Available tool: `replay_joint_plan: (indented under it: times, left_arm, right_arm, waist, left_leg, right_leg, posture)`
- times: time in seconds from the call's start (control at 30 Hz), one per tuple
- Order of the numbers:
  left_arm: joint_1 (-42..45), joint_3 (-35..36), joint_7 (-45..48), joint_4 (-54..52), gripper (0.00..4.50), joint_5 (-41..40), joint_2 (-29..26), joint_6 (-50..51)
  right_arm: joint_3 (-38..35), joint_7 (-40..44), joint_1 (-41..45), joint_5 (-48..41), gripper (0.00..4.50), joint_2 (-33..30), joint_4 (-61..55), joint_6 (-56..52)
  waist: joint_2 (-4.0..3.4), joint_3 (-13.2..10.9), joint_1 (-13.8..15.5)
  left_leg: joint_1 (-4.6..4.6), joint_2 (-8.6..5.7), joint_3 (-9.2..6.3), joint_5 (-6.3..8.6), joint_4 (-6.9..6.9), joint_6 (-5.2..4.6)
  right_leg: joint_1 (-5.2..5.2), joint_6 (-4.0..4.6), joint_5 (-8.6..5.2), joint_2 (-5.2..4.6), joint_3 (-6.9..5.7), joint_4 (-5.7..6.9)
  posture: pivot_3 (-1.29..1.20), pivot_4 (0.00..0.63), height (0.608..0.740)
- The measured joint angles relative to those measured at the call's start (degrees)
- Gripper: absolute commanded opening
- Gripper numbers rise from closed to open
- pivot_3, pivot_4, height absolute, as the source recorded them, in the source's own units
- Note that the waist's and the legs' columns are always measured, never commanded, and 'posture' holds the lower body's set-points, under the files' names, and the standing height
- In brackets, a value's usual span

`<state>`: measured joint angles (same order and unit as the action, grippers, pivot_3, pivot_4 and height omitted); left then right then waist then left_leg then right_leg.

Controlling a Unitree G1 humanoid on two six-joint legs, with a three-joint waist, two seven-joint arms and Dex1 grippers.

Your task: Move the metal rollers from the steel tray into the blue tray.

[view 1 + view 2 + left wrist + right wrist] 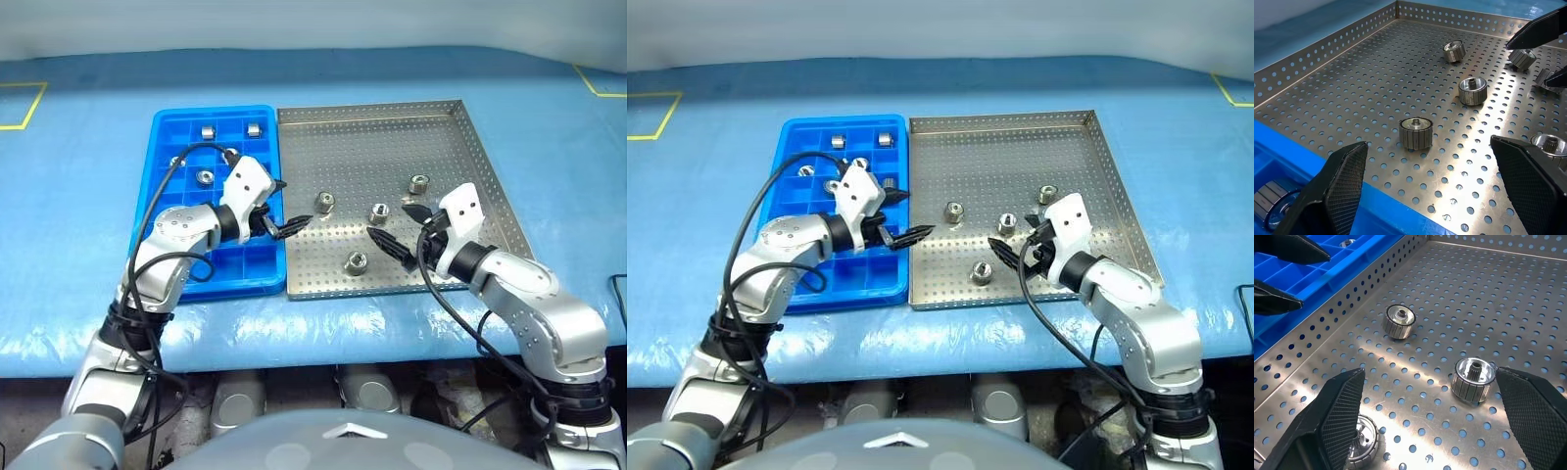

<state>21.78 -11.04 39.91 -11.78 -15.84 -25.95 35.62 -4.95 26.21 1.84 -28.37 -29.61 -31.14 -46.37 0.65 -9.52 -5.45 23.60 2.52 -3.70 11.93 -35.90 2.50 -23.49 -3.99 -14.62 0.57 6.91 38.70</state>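
Both tools agape; ribbed shiny metal rollers on perforated steel tray.

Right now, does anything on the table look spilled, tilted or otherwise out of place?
Some rollers are tipped on their sides. Six metal rollers are on the steel tray, the others sit inside compartments of the blue tray, and the two trays lie side by side.
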Motion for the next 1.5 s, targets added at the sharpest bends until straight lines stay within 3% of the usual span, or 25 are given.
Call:
replay_joint_plan:
  times: [0.67, 1.07, 1.4, 1.5]
  left_arm:
    - [-0.79, -0.48, -0.74, 0.94, 4.39, 0.04, 1.35, -0.36]
    - [10.99, -5.50, -3.58, 13.01, 4.39, 6.86, 7.64, -1.00]
    - [15.89, -12.72, -4.77, 21.16, 4.39, 15.24, 8.86, 1.60]
    - [16.38, -13.19, -5.75, 21.97, 3.49, 17.05, 9.03, 1.83]
  right_arm:
    - [-0.63, -1.70, 0.21, 0.28, 4.47, 2.14, 0.46, 1.56]
    - [-0.86, -3.09, -0.58, 0.52, 4.47, 3.33, 0.24, 2.42]
    - [-1.05, -4.61, -1.62, 0.85, 4.47, 3.95, -0.74, 2.61]
    - [-1.61, -5.25, -1.87, 0.88, 4.50, 4.56, -0.76, 2.61]
  waist:
    - [-0.01, 0.00, -0.14]
    - [-0.01, 0.02, -0.84]
    - [-0.02, 0.02, -3.10]
    - [-0.03, 0.02, -3.44]
  left_leg:
    - [0.00, -0.01, 0.00, 0.00, -0.02, 0.00]
    - [0.02, -0.04, -0.01, 0.00, -0.05, 0.00]
    - [0.00, -0.03, -0.01, 0.00, -0.04, 0.00]
    - [-0.02, -0.03, -0.01, 0.00, -0.04, 0.00]
  right_leg:
    - [0.01, 0.00, 0.00, 0.00, 0.00, 0.02]
    - [0.03, -0.04, 0.02, -0.01, 0.01, 0.01]
    - [0.02, -0.04, 0.02, 0.02, 0.04, 0.04]
    - [0.03, -0.04, 0.02, 0.02, 0.05, 0.06]
  posture:
    - [-0.12, 0.150, 0.740]
    - [-0.16, 0.150, 0.740]
    - [-0.17, 0.150, 0.740]
    - [-0.17, 0.150, 0.740]
